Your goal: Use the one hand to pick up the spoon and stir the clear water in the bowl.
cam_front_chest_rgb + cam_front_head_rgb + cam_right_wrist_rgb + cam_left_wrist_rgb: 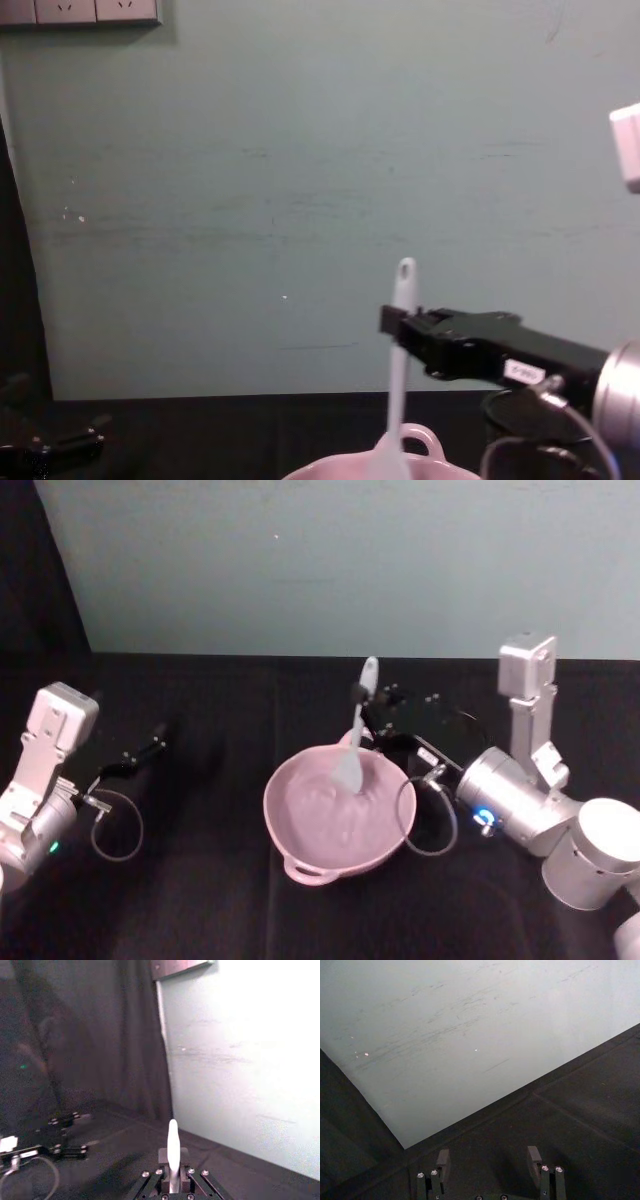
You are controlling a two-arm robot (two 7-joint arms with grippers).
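The pale pink bowl (292,852) sits mid-table with a loop handle on its near rim; its rim also shows in the chest view (421,441). The white spoon (358,732) stands nearly upright, head down inside the bowl, holed handle end up (403,300). My right gripper (364,722), black with a white label, reaches in from the right and is shut on the spoon's handle (173,1141) above the bowl's far rim. The inside of the bowl looks rippled around the spoon's head. My left gripper (150,748) rests open at the far left, nothing between its fingers (442,1160).
A dark object (432,720) sits behind my right gripper, also seen under it in the chest view (520,425). A loose cable loop (428,815) hangs from the right wrist beside the bowl. A pale wall closes off the back of the black table.
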